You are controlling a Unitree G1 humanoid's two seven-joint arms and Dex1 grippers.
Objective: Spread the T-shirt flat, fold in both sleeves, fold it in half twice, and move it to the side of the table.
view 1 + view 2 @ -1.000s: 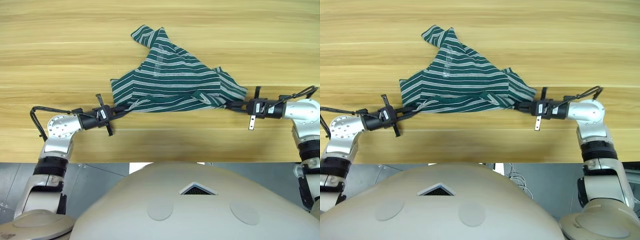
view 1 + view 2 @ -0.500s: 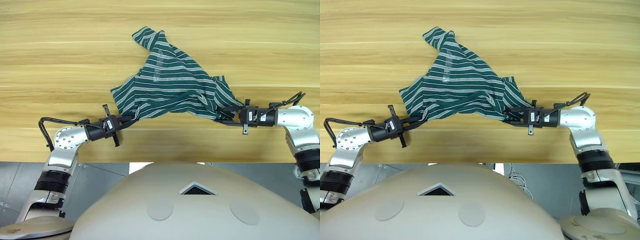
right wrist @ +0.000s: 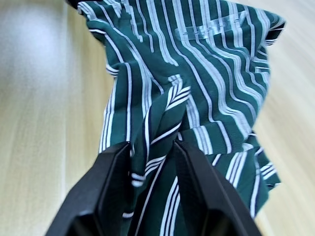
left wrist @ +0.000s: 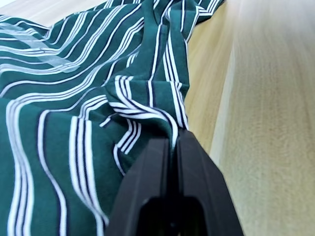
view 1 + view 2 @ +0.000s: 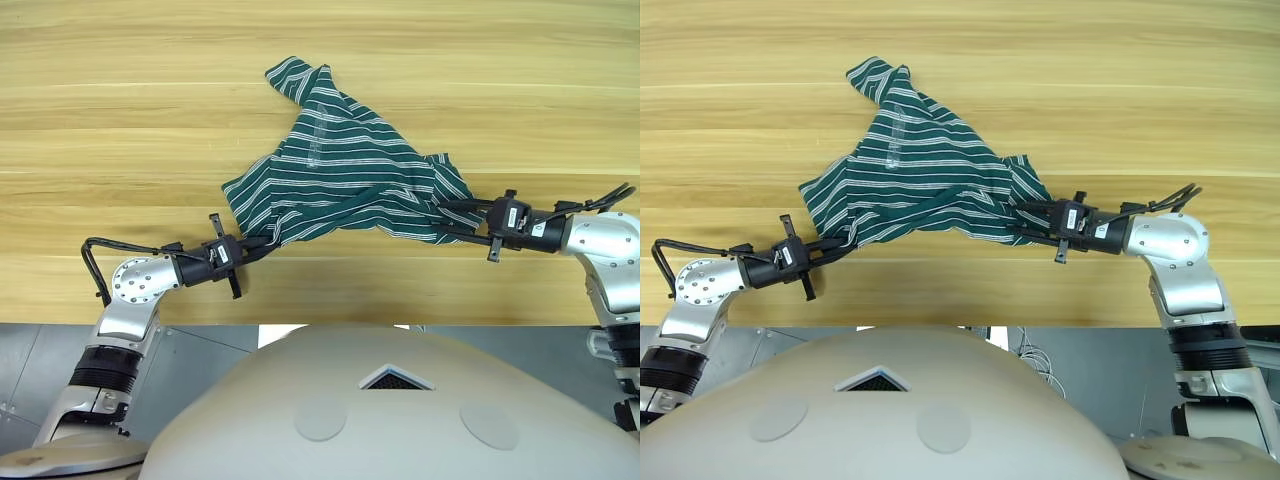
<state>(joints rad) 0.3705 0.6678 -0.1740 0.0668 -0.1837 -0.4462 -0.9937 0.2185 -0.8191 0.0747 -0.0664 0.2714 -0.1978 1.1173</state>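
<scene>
The green T-shirt (image 5: pixel 340 170) with white stripes lies crumpled in a rough triangle on the wooden table (image 5: pixel 120 120), one sleeve pointing to the far side. My left gripper (image 5: pixel 262 240) is at the shirt's near left corner, shut on a pinch of hem; the left wrist view shows its fingers (image 4: pixel 162 162) pressed together over the cloth. My right gripper (image 5: pixel 445 219) is at the shirt's near right corner. Its fingers (image 3: pixel 113 167) stand apart, with a loose bunch of striped cloth (image 3: pixel 152 123) lying between them.
Bare wood stretches out on all sides of the shirt. The table's near edge (image 5: pixel 330 322) runs just behind both wrists, and black cables (image 5: pixel 95 250) loop off each wrist.
Both grippers came inward, so the stretched near hem went slack and bunched. The right gripper's fingers have since spread apart and its wrist has risen slightly.
</scene>
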